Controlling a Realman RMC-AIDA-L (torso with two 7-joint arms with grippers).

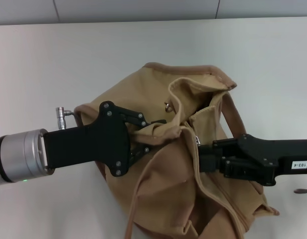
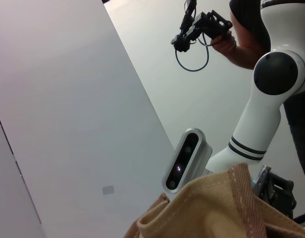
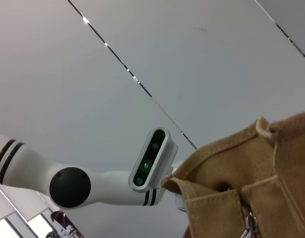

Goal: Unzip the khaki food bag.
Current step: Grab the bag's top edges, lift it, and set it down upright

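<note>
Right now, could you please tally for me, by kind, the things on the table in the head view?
Khaki food bag: 1
Robot hands: 2, the left hand gripping the bag's fabric and the right hand at the zipper
Total: 3

The head camera is looking forward and down from close above the white worktop (image 1: pixel 54 59), taking in the khaki food bag (image 1: pixel 163 199) and both arms; the left wrist camera is sitting low against the bag's cloth (image 2: pixel 217 208), tilting upward at the right arm's wrist camera (image 2: pixel 186 158), its white arm and the ceiling; the right wrist camera is doing likewise from the other side, seeing the left arm's wrist camera (image 3: pixel 150 158) and the bag edge (image 3: pixel 227 163).
</note>
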